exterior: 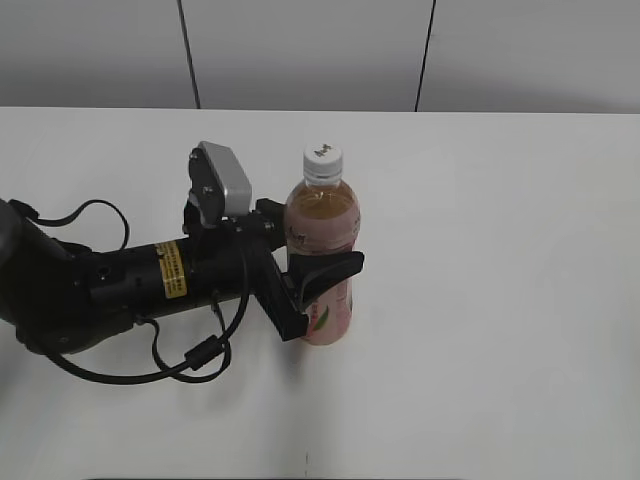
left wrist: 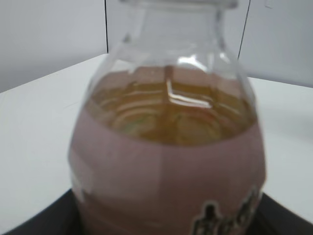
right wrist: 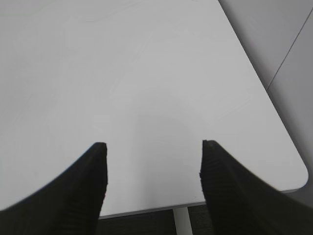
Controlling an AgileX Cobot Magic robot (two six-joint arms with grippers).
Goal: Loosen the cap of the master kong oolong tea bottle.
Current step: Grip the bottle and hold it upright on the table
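Observation:
The master kong oolong tea bottle [exterior: 324, 240] stands upright on the white table, with amber tea and a pink label. Its white cap [exterior: 323, 158] with a dark mark sits on top. My left gripper [exterior: 318, 283] is shut on the bottle's middle, one black finger in front and one behind. In the left wrist view the bottle [left wrist: 168, 161] fills the frame and the cap is cut off at the top. My right gripper [right wrist: 152, 152] is open and empty above bare table; it does not show in the exterior view.
The white table [exterior: 500, 300] stretches right of the bottle. In the right wrist view the table's rounded corner [right wrist: 298, 171] and front edge lie just below the open fingers. My left arm with its cables [exterior: 120, 290] lies across the table's left side.

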